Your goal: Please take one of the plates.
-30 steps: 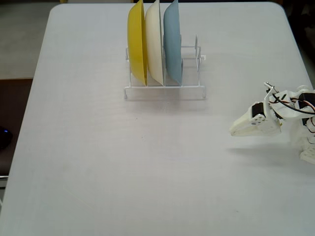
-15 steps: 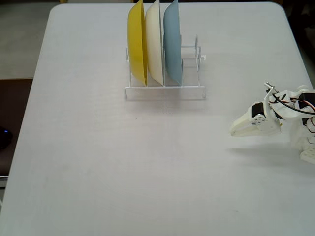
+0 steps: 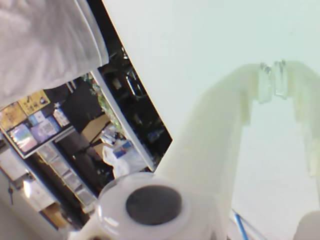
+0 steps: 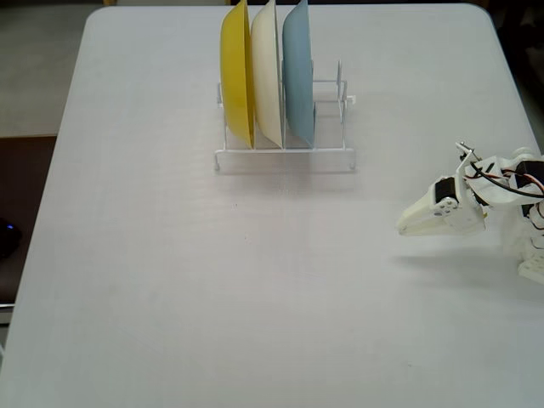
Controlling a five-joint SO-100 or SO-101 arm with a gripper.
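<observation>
Three plates stand on edge in a white wire rack (image 4: 331, 158) at the back of the table in the fixed view: a yellow plate (image 4: 236, 75), a cream plate (image 4: 266, 75) and a light blue plate (image 4: 297, 75). My gripper (image 4: 402, 226) rests low over the table at the right edge, well in front of and to the right of the rack, pointing left. In the wrist view my gripper (image 3: 272, 80) is shut, its clear pads almost touching, with nothing between them. No plate appears in the wrist view.
The white table (image 4: 212, 280) spreads wide between the rack and my arm. One rack slot to the right of the blue plate holds nothing. The wrist view shows the table's edge (image 3: 131, 107) with room clutter beyond it.
</observation>
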